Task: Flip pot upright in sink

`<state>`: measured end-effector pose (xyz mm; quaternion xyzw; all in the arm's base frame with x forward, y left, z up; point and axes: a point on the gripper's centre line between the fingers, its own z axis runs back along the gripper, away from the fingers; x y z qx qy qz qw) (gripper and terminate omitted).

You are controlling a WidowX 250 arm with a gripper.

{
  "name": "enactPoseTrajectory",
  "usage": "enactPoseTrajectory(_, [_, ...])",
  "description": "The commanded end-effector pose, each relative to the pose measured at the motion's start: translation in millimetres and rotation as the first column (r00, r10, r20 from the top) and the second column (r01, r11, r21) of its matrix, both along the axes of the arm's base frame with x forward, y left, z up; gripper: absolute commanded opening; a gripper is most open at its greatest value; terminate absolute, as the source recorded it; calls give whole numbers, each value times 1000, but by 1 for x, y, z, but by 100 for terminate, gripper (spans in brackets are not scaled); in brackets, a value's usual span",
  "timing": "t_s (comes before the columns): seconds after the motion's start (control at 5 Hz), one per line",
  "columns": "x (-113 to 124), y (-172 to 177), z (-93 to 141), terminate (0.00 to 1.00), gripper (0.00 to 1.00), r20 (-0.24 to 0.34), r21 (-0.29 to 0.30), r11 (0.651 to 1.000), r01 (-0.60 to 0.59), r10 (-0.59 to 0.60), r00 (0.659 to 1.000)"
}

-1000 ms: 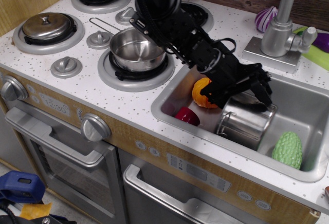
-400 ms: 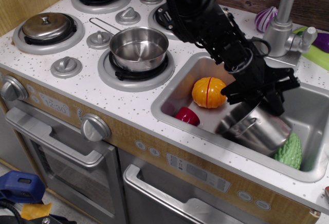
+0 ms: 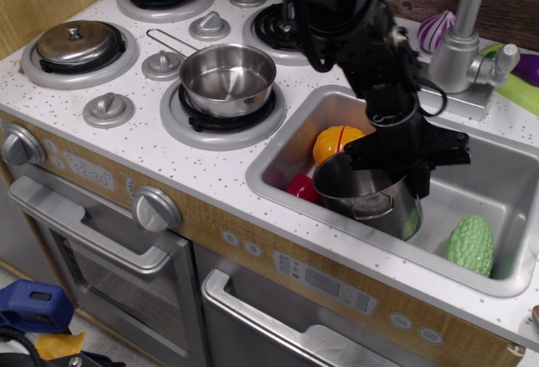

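The shiny steel pot (image 3: 368, 199) stands nearly upright in the silver-grey sink (image 3: 505, 173), mouth up and tilted slightly toward the front left, with a loop handle facing the front. My black gripper (image 3: 410, 167) comes down from above and is shut on the pot's right rim. The arm hides the back of the pot.
In the sink an orange-yellow ball (image 3: 335, 141) and a red cup (image 3: 301, 188) lie left of the pot, and a green bumpy vegetable (image 3: 470, 245) lies at the right. A steel saucepan (image 3: 227, 79) sits on the front burner. The faucet (image 3: 459, 39) stands behind the sink.
The pot has turned from lying on its side to nearly upright and moved left toward the middle of the sink. My gripper stayed shut on its rim and rotated with it.
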<state>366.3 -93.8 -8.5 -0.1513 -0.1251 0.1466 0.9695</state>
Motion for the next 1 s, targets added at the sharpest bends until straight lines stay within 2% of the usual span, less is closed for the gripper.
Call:
enactPoseTrajectory(0.0, [23, -2, 33, 0, 0, 93, 10, 1000, -26, 25, 995])
enactPoseTrajectory(0.2, [30, -5, 41, 0, 100, 106, 25, 998, -59, 56, 993])
enactPoseTrajectory(0.6, [30, -5, 41, 0, 100, 106, 25, 998, -59, 56, 993])
enactPoseTrajectory(0.8, [30, -5, 41, 100, 100, 106, 25, 998, -59, 56, 993])
